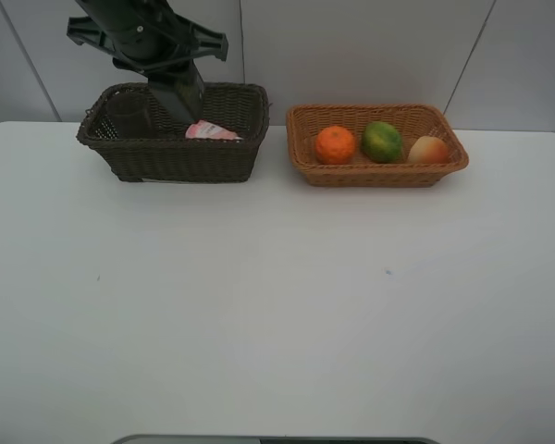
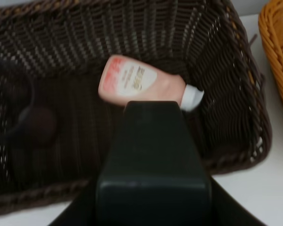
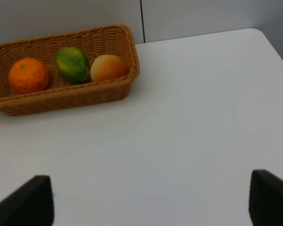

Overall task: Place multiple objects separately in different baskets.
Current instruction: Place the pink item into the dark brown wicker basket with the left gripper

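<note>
Left tool (image 1: pixel 192 116) is reaching into the dark brown basket (image 1: pixel 171 157); fruit is sitting in the tan basket (image 1: pixel 377 171).
The pink tube (image 2: pixel 141 87) is lying on its side inside the dark basket, just beyond the left tool; I cannot tell whether that tool is gripping. Orange (image 1: pixel 335 144), green fruit (image 1: pixel 382 141) and peach (image 1: pixel 428 150) are lying in a row in the tan basket beside the dark basket. Right tool (image 3: pixel 146 197) is standing apart over the tabletop (image 1: pixel 277 305), holding nothing.

We see a white table (image 1: pixel 277 305) spreading wide, and behind the table a pale panelled wall (image 1: pixel 370 51) with thin seams.
</note>
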